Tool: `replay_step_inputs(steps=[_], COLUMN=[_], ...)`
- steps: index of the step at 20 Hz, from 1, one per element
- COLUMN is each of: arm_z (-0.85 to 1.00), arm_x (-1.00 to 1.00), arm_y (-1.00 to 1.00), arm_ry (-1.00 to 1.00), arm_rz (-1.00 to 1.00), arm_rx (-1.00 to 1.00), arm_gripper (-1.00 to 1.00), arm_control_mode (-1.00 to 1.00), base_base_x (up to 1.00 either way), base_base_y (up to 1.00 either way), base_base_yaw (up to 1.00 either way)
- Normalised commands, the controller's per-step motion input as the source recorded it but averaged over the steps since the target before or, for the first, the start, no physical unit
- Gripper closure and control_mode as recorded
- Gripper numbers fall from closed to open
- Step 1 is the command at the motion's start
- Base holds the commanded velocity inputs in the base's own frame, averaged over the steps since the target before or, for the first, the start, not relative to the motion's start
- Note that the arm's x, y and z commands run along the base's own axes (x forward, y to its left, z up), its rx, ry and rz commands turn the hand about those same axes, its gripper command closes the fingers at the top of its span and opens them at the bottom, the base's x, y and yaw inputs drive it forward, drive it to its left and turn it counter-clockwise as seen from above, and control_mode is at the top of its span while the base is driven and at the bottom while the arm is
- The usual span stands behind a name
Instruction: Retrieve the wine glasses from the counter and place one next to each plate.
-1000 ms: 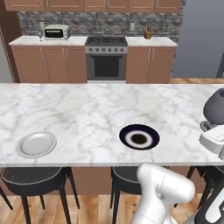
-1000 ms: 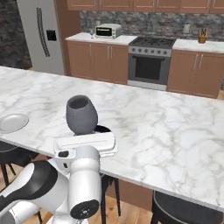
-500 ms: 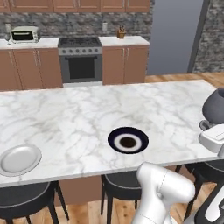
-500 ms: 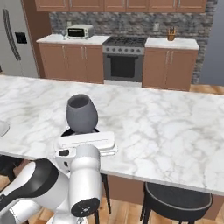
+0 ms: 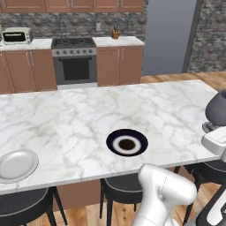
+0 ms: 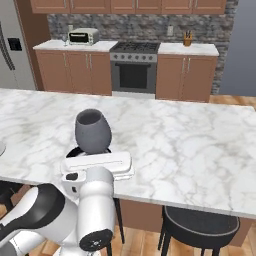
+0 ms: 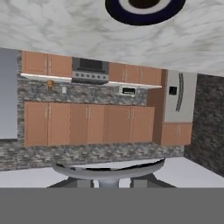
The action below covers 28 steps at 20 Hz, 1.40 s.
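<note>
Right base view, pincer (image 6: 95, 156) gripping upright empty wine glass (image 6: 93, 131), dark plate (image 5: 127, 142), grey plate (image 5: 16, 164) bare.

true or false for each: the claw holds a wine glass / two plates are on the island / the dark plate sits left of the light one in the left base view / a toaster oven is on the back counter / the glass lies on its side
1. The claw holds a wine glass. True: the glass bowl stands right above the hand.
2. Two plates are on the island. True: a dark plate and a light plate.
3. In the left base view the dark plate sits left of the light one. False: it sits to the right of it.
4. A toaster oven is on the back counter. True.
5. The glass lies on its side. False: it is upright, mouth up.
</note>
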Motion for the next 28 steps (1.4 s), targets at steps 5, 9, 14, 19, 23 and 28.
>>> replay_step_inputs(steps=[5, 9, 14, 19, 23, 28], arm_z=[-0.06, -0.12, -0.29, -0.34, -0.31, -0.34], arm_x=[0.83, 0.84, 0.64, 0.61, 0.59, 0.44], arm_y=[0.0, 0.0, 0.0, 0.0, -0.01, -0.21], arm_ry=[0.06, 0.0, 0.0, 0.0, 0.01, 0.08], arm_rz=[-0.01, 0.0, 0.02, 0.1, 0.14, 0.16], arm_rx=[0.0, 0.0, -0.06, -0.1, -0.09, -0.03], arm_gripper=[1.0, 1.0, 1.0, 1.0, 1.0, 1.0], arm_control_mode=[-1.0, -1.0, -1.0, -1.0, -1.0, -1.0], base_base_x=[0.0, 0.0, 0.0, 0.0, 0.0, 0.0], base_base_y=[0.0, 0.0, 0.0, 0.0, 0.0, 0.0], base_base_yaw=[0.0, 0.0, 0.0, 0.0, 0.0, 0.0])
